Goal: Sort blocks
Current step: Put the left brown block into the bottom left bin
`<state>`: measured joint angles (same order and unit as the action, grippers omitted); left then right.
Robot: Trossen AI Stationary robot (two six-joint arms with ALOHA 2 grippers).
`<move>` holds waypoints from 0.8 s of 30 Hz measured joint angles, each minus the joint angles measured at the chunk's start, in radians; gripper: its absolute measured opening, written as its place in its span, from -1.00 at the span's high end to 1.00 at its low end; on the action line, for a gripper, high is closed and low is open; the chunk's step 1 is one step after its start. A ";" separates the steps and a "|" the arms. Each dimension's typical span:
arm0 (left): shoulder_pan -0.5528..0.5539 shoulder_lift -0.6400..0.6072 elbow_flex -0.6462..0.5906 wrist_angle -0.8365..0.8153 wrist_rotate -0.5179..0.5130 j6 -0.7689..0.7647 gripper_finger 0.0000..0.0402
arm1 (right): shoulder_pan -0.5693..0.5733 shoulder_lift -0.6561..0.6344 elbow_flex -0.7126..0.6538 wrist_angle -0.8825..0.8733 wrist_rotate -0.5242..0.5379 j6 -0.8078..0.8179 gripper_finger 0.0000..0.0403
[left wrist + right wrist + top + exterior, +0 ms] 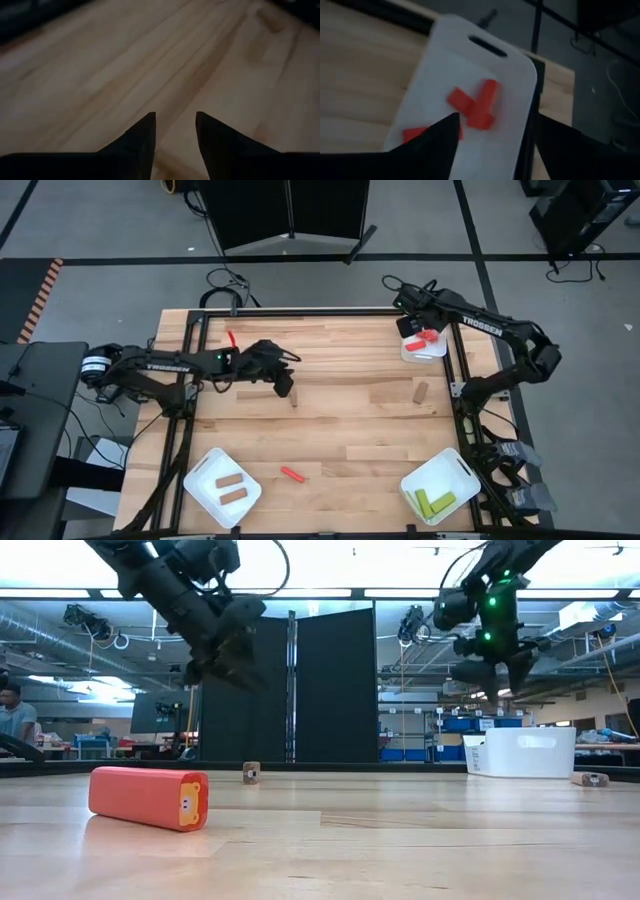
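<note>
The right gripper (412, 320) hangs with fingers spread and empty over the white rounded-square tray (436, 352) at the table's far right corner, which holds several red stick-shaped blocks (475, 104). That drop looks finished.

The left gripper (284, 387), fingers parted and holding nothing, hovers just beside a small plain brown wooden block (293, 400) on the pale wooden table (340, 420). Its likely next move is lowering and centring over this block.
</note>
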<state>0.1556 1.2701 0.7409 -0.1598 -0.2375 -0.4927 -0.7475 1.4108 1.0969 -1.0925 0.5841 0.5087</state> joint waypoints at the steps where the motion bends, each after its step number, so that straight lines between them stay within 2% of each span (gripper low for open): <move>1: -0.001 0.008 0.008 -0.021 -0.006 -0.029 0.27 | 0.004 -0.012 0.000 0.016 -0.001 -0.010 -0.31; 6: -0.001 0.048 0.058 -0.158 -0.005 -0.104 0.27 | 0.079 -0.110 0.000 0.100 0.000 -0.049 -0.39; 14: -0.016 0.191 0.126 -0.249 -0.034 -0.278 0.26 | 0.304 -0.271 0.000 0.190 0.003 -0.020 -0.25; 19: -0.045 0.289 0.160 -0.255 -0.036 -0.373 0.26 | 0.445 -0.293 0.000 0.189 0.087 0.023 -0.17; 24: -0.083 0.352 0.212 -0.254 -0.032 -0.409 0.26 | 0.531 -0.282 0.000 0.195 0.148 0.038 -0.12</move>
<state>0.0725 1.6220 0.9532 -0.4142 -0.2691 -0.9013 -0.2169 1.1284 1.0969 -0.8974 0.7320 0.5468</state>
